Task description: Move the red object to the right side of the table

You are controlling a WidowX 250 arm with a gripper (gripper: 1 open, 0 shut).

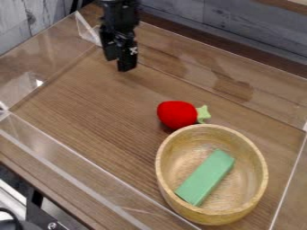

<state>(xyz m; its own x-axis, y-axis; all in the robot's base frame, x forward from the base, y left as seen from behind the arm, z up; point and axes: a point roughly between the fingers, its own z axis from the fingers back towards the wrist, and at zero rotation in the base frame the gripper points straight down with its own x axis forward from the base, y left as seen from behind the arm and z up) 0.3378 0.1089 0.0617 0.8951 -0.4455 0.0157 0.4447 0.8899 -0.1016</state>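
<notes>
The red object (178, 113), a small toy strawberry with a green cap, lies on the brown wood-grain table (96, 108) right of centre, just beyond the wooden bowl. My gripper (125, 61) hangs over the far left part of the table, up and to the left of the strawberry and well apart from it. Its dark fingers point down, open, with nothing between them.
A round light wooden bowl (246, 202) stands at the near right with a flat green block (206, 176) lying inside it. Low clear acrylic walls (36, 81) border the table on all sides.
</notes>
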